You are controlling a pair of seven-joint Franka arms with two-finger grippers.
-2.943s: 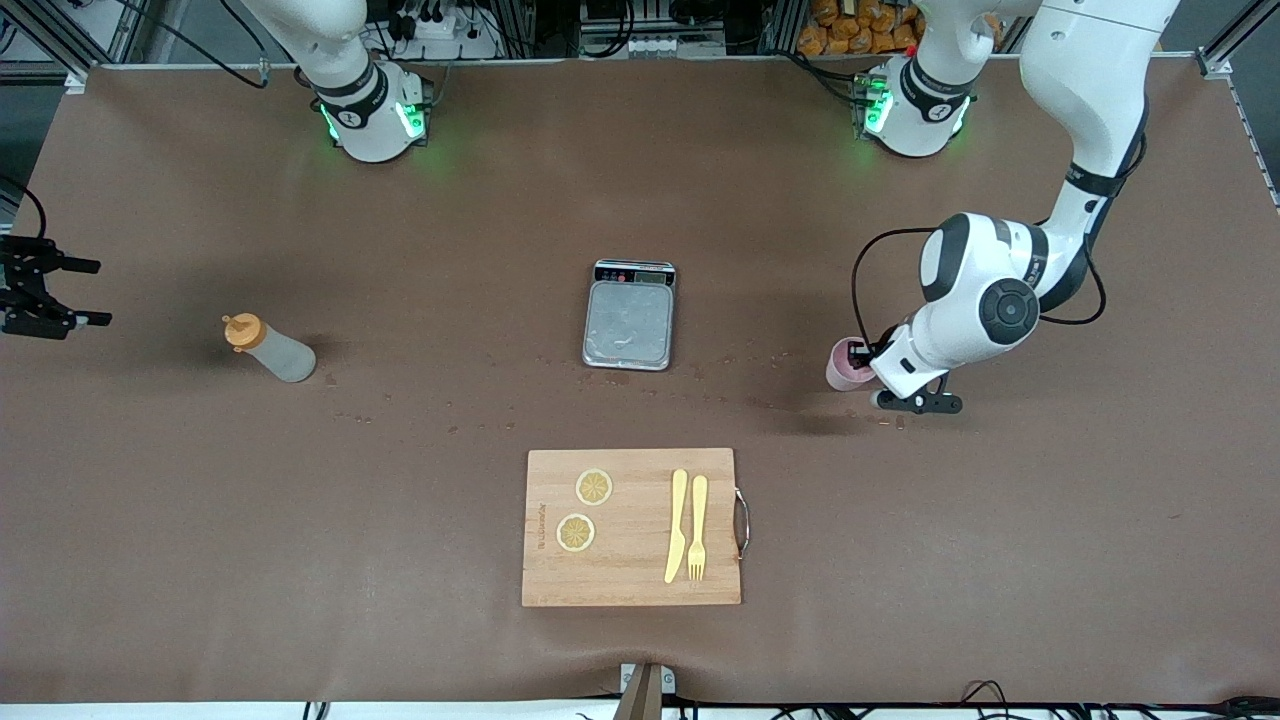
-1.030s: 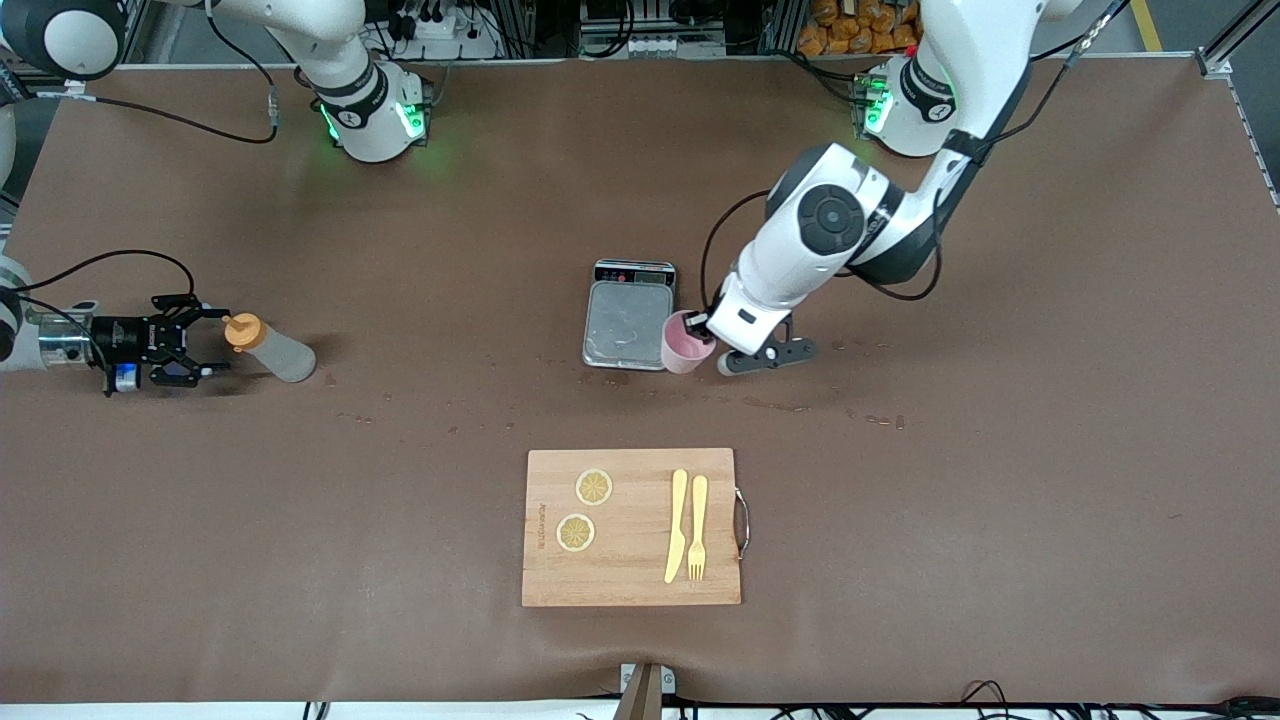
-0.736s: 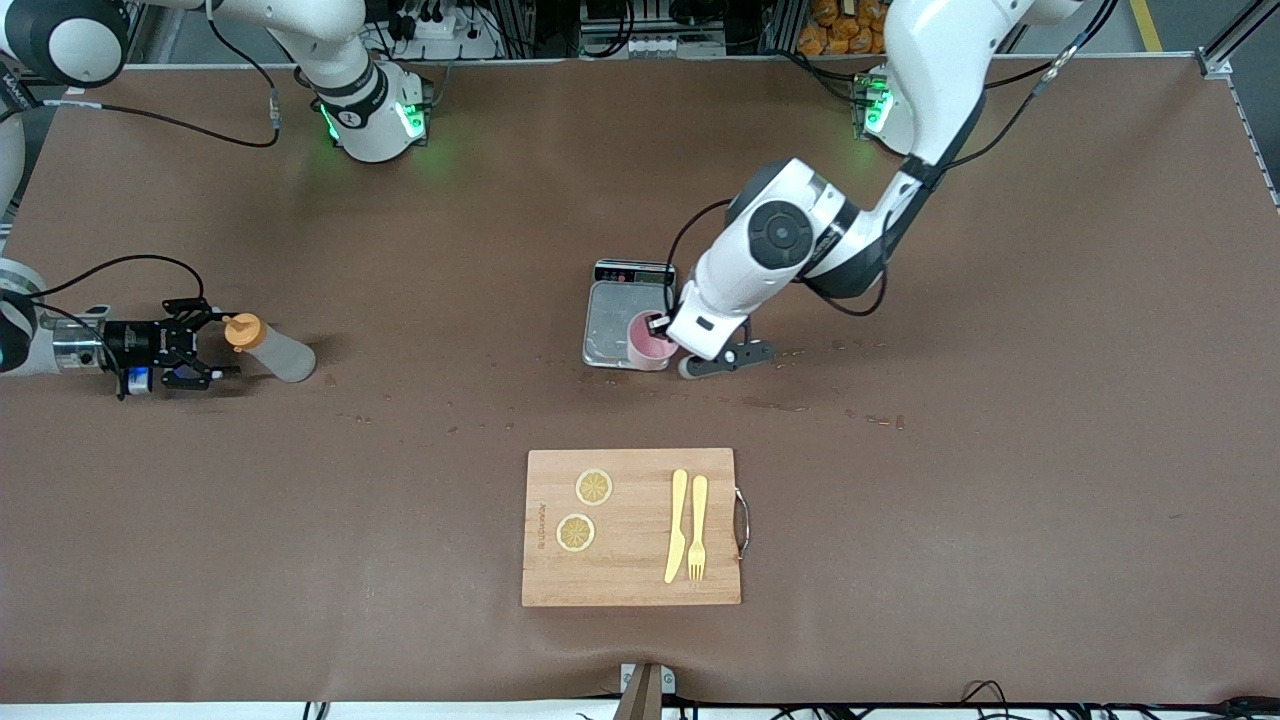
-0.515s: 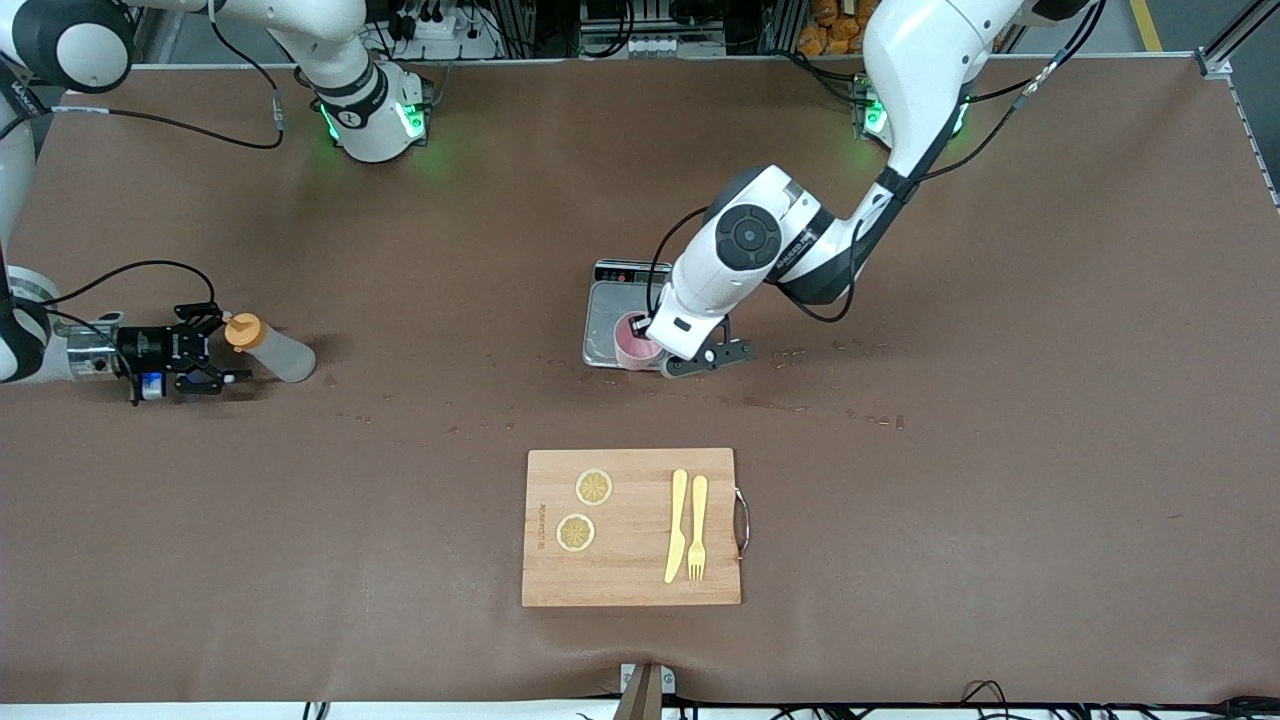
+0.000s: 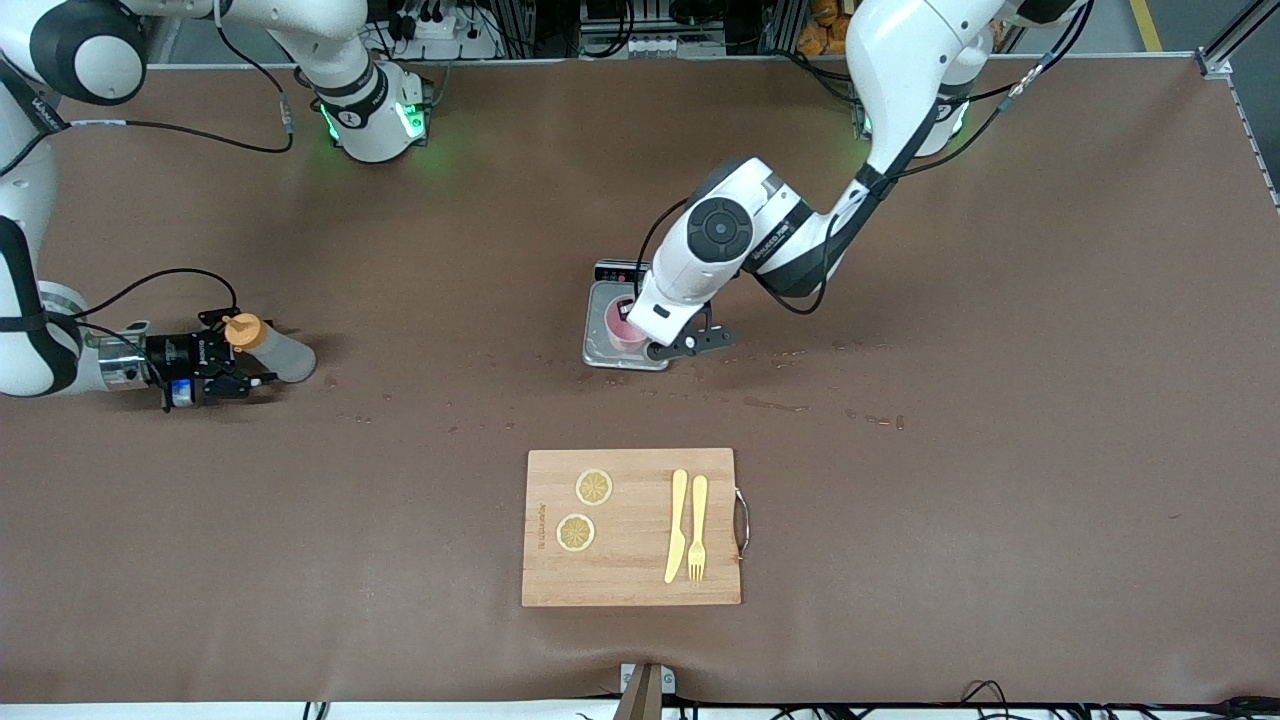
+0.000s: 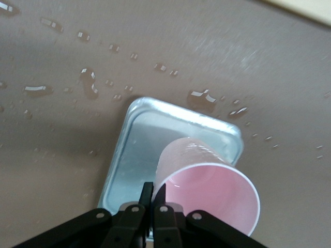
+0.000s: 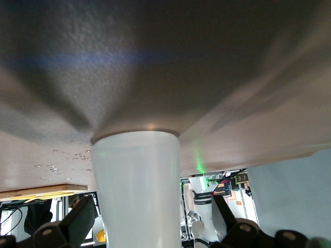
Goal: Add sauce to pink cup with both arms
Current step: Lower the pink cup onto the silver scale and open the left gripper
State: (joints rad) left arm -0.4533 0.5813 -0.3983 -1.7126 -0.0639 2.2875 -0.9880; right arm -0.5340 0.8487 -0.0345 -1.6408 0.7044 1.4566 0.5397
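Pink cup (image 5: 625, 325): pinched at its rim by the left gripper (image 5: 640, 322), jaws closed on the wall, over the steel scale (image 5: 600, 345).
Sauce (image 5: 268, 348): upright toward the right arm's end of the table.
Right gripper (image 5: 232, 370): fingers (image 7: 77, 221) spread either side of the bottle, not yet clamped.

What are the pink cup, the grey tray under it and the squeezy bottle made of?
The pink cup looks like thin matte plastic: light glows through its wall. The scale's plate seems brushed metal, silvery with a dull sheen. The sauce bottle appears to be soft, cloudy translucent plastic with an opaque orange cap.
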